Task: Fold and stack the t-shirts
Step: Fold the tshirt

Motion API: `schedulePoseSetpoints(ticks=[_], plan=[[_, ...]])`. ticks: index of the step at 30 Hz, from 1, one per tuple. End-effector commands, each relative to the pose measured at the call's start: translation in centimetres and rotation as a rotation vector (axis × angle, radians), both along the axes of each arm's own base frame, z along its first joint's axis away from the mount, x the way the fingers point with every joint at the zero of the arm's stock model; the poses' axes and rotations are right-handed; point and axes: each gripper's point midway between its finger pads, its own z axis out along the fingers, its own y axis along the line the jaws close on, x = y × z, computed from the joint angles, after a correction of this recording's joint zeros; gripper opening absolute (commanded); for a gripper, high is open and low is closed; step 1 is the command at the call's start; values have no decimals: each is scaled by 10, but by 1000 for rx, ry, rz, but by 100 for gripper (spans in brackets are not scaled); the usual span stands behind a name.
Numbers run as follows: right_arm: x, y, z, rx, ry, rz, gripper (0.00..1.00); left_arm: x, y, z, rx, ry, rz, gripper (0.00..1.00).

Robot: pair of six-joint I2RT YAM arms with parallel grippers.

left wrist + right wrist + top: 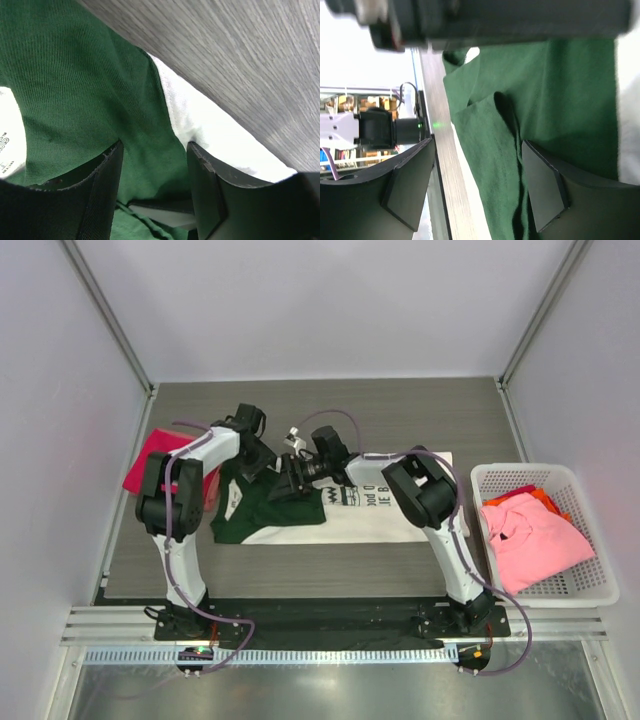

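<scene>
Lying between both arms' open jaws — left and right — green cloth (75, 90) of the cream-white t-shirt (380, 522).

The shirt (75, 90) is matt, finely ribbed knit cloth, the surface (225, 60) grey wood-grain with a faint sheen, the basket (560, 595) smooth white plastic lattice, the left pincer (155, 150) matt black plastic.

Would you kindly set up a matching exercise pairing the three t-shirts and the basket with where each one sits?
Things:
1. cream-white shirt
2. magenta-red shirt
3. pink shirt
4. basket

Places:
A. inside the basket
B. right end of the table
C. left edge of the table
D. spread out mid-table

Pairs: 1-D, 2-C, 3-A, 4-B
</scene>
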Motion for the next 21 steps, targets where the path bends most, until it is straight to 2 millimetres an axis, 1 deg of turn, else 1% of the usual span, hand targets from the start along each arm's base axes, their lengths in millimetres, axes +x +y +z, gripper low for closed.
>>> schedulePoseSetpoints(ticks=[1,4,5,6,7,8,9,10,11,12,13,14,15,16,17,18,20,21], plan=[[-33,0,7,0,-3,54,76,-22,16,-13,65,79,24,56],[-58,-9,10,-25,-38,77,75,-22,17,-15,67,83,26,55],[-75,-15,2,-51,-21,88,75,-22,17,-15,70,82,26,55],[-82,-17,6,-49,-25,91,75,-21,17,-14,70,82,29,55],[-86,-17,21,-14,-56,93,75,-22,17,-15,71,85,26,55],[-94,-18,26,0,-58,99,75,-21,18,-15,74,85,28,55],[-106,-26,19,-11,-34,103,75,-21,18,-15,77,85,27,55],[-111,-26,35,35,-50,108,75,-20,18,-14,78,82,28,55],[-117,-28,39,51,-49,114,75,-21,19,-13,81,83,30,55],[-132,-33,33,46,-24,125,75,-21,20,-14,88,84,31,55],[-137,-32,41,81,-27,132,75,-20,21,-13,88,81,33,55],[-148,-38,43,90,-7,142,75,-21,21,-12,91,81,33,55],[-156,-38,46,108,-4,152,76,-21,22,-12,93,79,34,55],[-159,-36,55,155,-30,158,76,-20,22,-11,94,77,36,55],[-167,-40,57,158,9,154,76,-20,22,-11,94,76,35,55],[-170,-40,60,170,10,156,76,-21,22,-11,96,79,32,55],[-169,-40,67,192,1,136,75,-21,22,-11,96,79,32,55],[-164,-39,71,196,-26,112,75,-21,22,-10,97,74,30,55]])
